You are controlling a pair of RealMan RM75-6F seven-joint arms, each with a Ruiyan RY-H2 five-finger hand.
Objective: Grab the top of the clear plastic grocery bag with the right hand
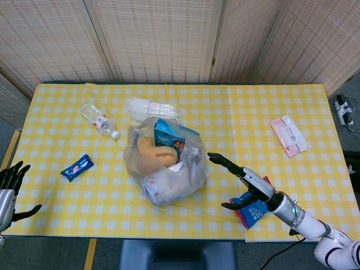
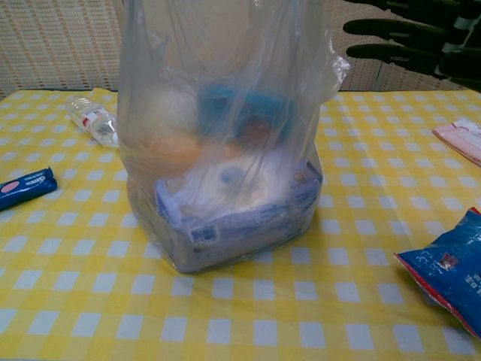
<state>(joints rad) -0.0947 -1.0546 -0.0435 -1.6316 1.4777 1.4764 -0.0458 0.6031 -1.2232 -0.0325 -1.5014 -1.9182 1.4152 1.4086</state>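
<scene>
The clear plastic grocery bag (image 1: 164,163) stands upright in the middle of the yellow checked table, full of boxes and packets; in the chest view the bag (image 2: 225,143) fills the centre and its top runs out of frame. My right hand (image 1: 243,181) hovers just right of the bag, fingers spread and stretched toward it, holding nothing. In the chest view the right hand (image 2: 409,37) shows as dark fingers at the upper right, a short gap from the bag's edge. My left hand (image 1: 8,188) hangs open off the table's left front corner.
A blue snack packet (image 1: 254,207) lies under my right forearm. A pink wipes pack (image 1: 288,135) sits at the right. A water bottle (image 1: 99,120) and a clear wrapped pack (image 1: 151,108) lie behind the bag, a small blue packet (image 1: 77,167) to its left.
</scene>
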